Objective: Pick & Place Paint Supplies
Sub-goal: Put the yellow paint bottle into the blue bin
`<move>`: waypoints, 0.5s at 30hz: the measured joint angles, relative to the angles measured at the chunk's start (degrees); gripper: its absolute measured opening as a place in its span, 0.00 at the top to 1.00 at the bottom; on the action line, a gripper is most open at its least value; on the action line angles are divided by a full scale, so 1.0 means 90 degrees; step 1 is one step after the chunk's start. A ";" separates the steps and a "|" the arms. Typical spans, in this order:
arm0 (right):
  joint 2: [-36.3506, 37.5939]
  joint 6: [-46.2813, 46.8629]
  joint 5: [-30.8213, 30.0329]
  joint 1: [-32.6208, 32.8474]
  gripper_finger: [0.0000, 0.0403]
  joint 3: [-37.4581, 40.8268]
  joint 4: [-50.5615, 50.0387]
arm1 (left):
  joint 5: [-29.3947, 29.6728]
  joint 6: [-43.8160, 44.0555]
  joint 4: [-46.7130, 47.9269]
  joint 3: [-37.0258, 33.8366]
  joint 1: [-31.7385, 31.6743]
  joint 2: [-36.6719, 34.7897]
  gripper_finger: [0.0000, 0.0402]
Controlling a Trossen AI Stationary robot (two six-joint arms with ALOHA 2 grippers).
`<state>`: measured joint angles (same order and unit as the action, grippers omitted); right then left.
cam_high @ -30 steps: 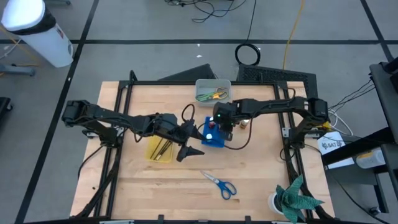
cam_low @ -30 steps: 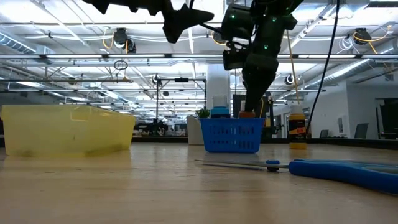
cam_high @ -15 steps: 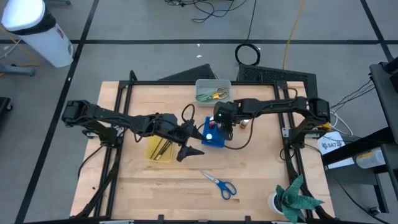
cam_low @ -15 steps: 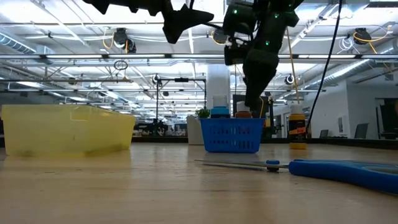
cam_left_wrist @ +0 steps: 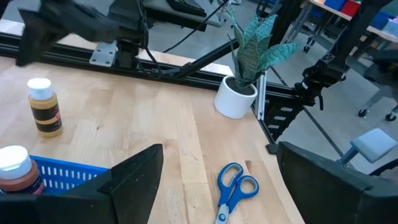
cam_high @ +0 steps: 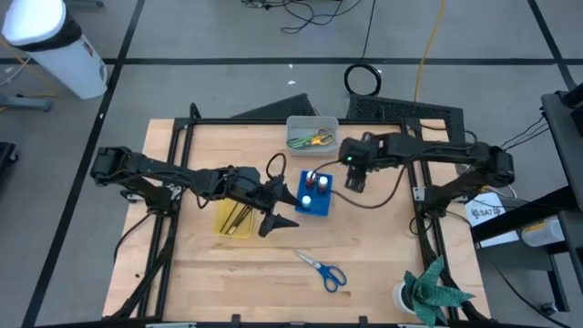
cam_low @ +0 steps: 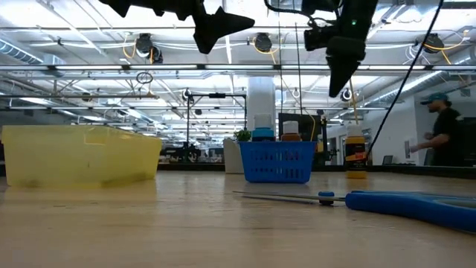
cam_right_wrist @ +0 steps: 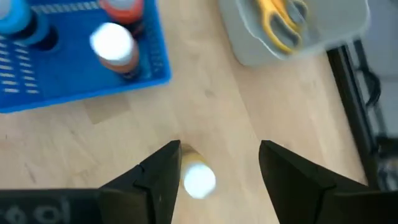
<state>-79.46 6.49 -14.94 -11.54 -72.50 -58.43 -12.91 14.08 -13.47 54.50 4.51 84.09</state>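
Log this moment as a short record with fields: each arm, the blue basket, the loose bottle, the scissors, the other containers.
left gripper: fingers open, empty, raised beside the blue plastic basket
right gripper: fingers open, empty, above the small white-capped brown paint bottle standing on the wooden table
basket contents: three small paint bottles, all with white tops
blue-handled scissors: flat on the table, near edge
grey rectangular bin: holds yellow and green scissors
flat yellow tray: holds thin dark brushes

On the worktop (cam_high: 228, 264) I see a yellow tray (cam_high: 235, 218), a blue basket (cam_high: 315, 192), a grey bin (cam_high: 311, 132) and a potted plant (cam_high: 432, 290); a person (cam_low: 445, 134) stands beyond.
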 joint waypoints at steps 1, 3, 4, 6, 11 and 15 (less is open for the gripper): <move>0.0097 0.0129 0.0013 -0.0078 0.50 0.0031 -0.0071 | 0.0000 0.0002 -0.0005 0.0000 0.0002 0.0000 0.18; 0.0220 0.0336 0.0028 -0.0229 0.50 0.0139 -0.0129 | 0.0000 0.0010 -0.0008 0.0000 0.0014 0.0000 0.19; 0.0274 0.0374 0.0135 -0.0318 0.50 0.0214 -0.0139 | 0.0002 0.0012 -0.0008 0.0000 0.0014 0.0000 0.19; 0.0334 0.0349 0.0448 -0.0496 0.50 0.0393 -0.0117 | 0.0000 0.0015 -0.0006 0.0000 0.0028 0.0000 0.20; 0.0340 0.0037 0.0861 -0.0814 0.47 0.0911 0.0060 | 0.0003 0.0018 -0.0005 0.0000 0.0097 0.0000 0.22; 0.0338 -0.0010 0.0851 -0.0982 0.45 0.1196 0.0365 | 0.0000 -0.0023 -0.0005 0.0000 0.0141 0.0001 0.21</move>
<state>-76.42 6.39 -7.28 -20.37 -61.73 -55.14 -12.90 13.87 -13.52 54.50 5.78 84.10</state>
